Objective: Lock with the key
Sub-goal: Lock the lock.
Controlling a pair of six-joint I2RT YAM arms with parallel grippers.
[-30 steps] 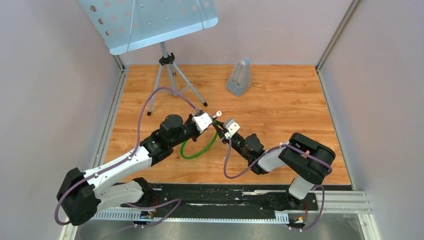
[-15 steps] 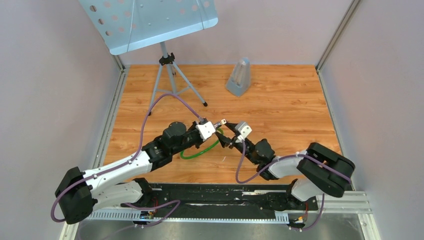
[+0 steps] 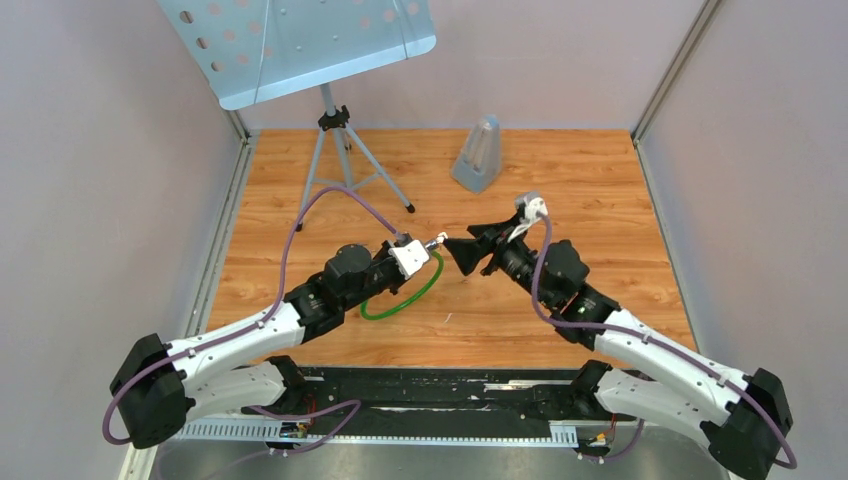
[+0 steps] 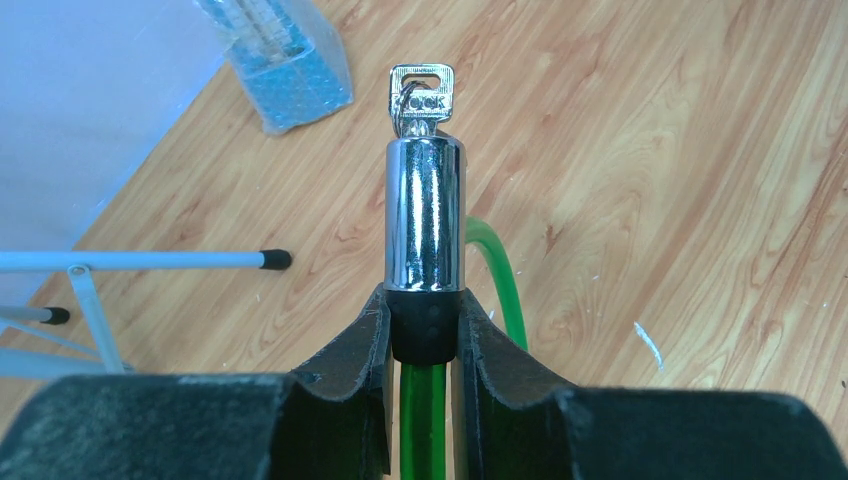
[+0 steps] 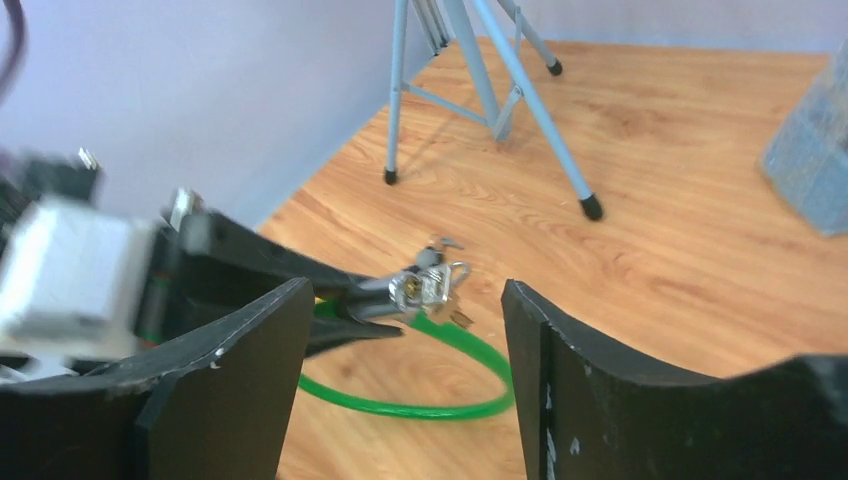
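Left fingers (image 4: 350, 360) clamp the lock barrel (image 4: 425, 215) by its black collar, with the key (image 4: 421, 95) seated beyond their tips. Right fingers (image 5: 250, 380) are spread wide, the key just ahead between them. I judge this the key-grasp step. Next: close squarely on the key head, then twist. Beyond: wooden surface (image 3: 600, 200), music stand (image 3: 300, 45), walls (image 3: 100, 200).

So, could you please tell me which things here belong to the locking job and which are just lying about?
Job: key; cable lock; left gripper holding it; right gripper, open, facing the key.
Lying about: music stand; metronome.
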